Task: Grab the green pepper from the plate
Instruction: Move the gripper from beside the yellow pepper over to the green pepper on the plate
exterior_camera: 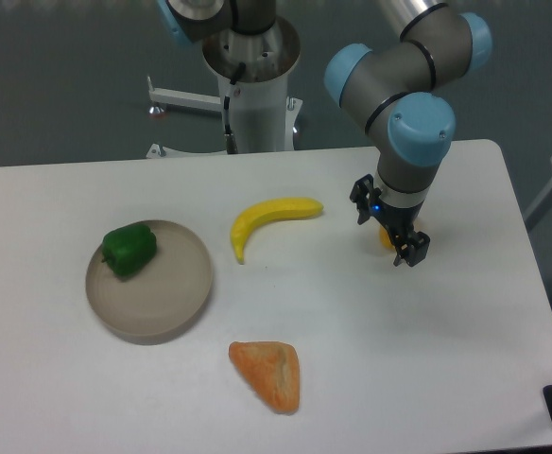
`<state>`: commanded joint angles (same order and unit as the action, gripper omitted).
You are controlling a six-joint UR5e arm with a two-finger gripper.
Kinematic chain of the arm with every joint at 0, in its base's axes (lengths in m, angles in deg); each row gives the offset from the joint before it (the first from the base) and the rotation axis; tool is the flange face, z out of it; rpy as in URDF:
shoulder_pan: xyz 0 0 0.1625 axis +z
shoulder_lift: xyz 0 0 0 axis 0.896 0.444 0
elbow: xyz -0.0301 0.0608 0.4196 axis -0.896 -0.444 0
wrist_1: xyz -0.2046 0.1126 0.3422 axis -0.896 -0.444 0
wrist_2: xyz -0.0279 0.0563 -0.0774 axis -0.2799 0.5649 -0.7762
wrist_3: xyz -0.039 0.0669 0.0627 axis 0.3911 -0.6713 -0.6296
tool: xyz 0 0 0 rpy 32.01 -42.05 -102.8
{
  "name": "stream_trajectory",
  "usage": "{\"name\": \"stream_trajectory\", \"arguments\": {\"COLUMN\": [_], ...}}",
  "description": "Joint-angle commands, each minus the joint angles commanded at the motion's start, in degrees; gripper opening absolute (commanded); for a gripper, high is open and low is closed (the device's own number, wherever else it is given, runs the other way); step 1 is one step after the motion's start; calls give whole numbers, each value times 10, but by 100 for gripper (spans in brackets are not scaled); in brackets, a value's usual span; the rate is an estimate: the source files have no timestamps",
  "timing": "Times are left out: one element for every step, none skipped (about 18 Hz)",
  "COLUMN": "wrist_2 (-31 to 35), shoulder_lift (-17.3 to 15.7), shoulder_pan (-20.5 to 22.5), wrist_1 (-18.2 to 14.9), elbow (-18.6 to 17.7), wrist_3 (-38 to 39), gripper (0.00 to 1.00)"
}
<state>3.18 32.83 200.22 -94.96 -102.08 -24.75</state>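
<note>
We see the green pepper (129, 250) sitting on the plate (163, 303), upper-left part near the rim, at the table's (399, 378) left side. Btwn it & the gripper (389, 232) lies a yellow banana (268, 219), curved, smooth. Below that, an orange wedge-shaped piece (268, 375), rough-textured, nr the front edge. Gripper hangs well apart, on the right, w/ a small orange-yellow item (387, 236) mostly hidden behind it; the fingers are spread. Pepper: glossy, blocky, dark green. Plate: round, matte grey-beige, thick rim.
</note>
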Motion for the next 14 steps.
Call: {"name": "stream_trajectory", "arguments": {"wrist_2": [0, -3, -8, -20, -28, -30, -36, -38, -38, -38, -38, -38, -39, -39], "shoulder_lift": [1, 1, 1, 1, -2, -6, -10, -17, -25, -29, -31, -40, -49, -53], "shoulder_pan": [0, -2, -3, -5, -10, -17, -30, -41, -53, -68, -82, -92, -104, -117], "wrist_1": [0, -1, -2, -1, -1, -2, -4, -4, -5, -5, -6, -6, -6, -6], "elbow": [2, 8, 11, 9, 4, 0, -1, -3, -7, -11, -18, -28, -39, -51], "wrist_3": [0, 3, 6, 8, 10, 10, 18, 44, 69, 85, 94, 100, 108, 118], "gripper": [100, 100, 100, 100, 100, 100, 100, 100, 100, 100, 100, 100, 100, 100]}}
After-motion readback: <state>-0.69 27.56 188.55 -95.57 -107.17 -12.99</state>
